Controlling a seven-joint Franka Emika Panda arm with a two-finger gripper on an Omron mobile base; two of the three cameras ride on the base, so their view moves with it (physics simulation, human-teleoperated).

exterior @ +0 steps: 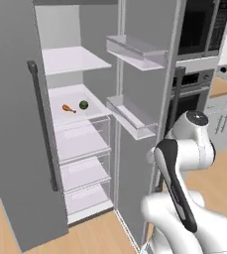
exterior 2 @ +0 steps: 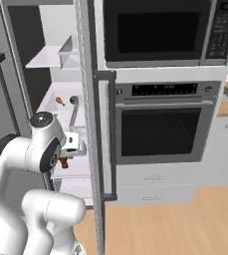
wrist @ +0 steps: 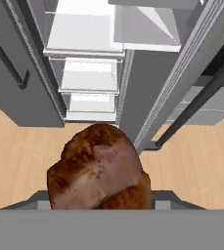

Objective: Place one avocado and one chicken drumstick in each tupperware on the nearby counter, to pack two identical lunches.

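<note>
Nearest the hand camera, a chicken drumstick [wrist: 98, 168] is seen end-on, its thick browned end filling the lower middle of the hand view, and it is held in the gripper [wrist: 100, 205], whose jaws are closed on it at a moderate width; the finger tips themselves are hidden behind the meat. In the right base view the same held drumstick [exterior 2: 63, 162] is glimpsed as a small brown shape under the gripper [exterior 2: 69, 149], just in front of the open fridge [exterior: 80, 124]. The white arm [exterior: 184, 163] is folded close to the base, beside the edge of the open fridge door [exterior: 144, 99]. Below and beyond the hand, the light wooden floor [wrist: 15, 161] and the lower drawers [exterior: 83, 168] of the fridge are seen. Farther in, on a middle shelf [exterior: 78, 106] of the fridge, a second chicken drumstick [exterior: 68, 108] and an avocado [exterior: 84, 104] are lying near each other but apart, the drumstick to the left of the fruit in the left base view. To the right of the fridge, a built-in oven [exterior 2: 163, 127] is set under a microwave [exterior 2: 160, 32]. At the far right of the left base view, a strip of tan counter [exterior: 224, 87] is visible beyond the oven column.
</note>
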